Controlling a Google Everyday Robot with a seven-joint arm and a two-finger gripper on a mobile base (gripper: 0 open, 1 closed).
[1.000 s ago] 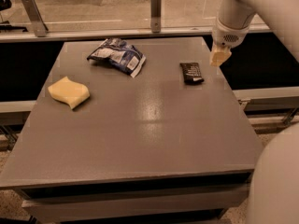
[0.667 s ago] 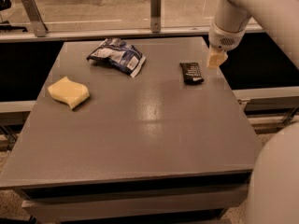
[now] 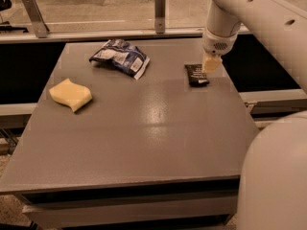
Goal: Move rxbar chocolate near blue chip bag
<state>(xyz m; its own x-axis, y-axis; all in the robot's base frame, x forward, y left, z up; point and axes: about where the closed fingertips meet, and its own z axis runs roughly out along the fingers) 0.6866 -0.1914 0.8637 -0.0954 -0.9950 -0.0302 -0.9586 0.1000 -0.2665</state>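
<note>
table (image 3: 144, 143): one grey top; broad bare room across middle and front.
arm (image 3: 249, 13): one, white, reaching in from the right.
blue chip bag (image 3: 120, 56): one, crumpled, back left of centre, near the far edge.
sponge (image 3: 70, 94): one, yellow, by the left edge.
rxbar chocolate (image 3: 195, 75): one, flat, back right, well apart from the bag.
gripper (image 3: 211, 63): low at the bar's right end, perhaps touching; how far open, I cannot tell.

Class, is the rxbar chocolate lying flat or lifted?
Lying flat: the rxbar chocolate rests on the table, with the gripper at its right edge.
</note>
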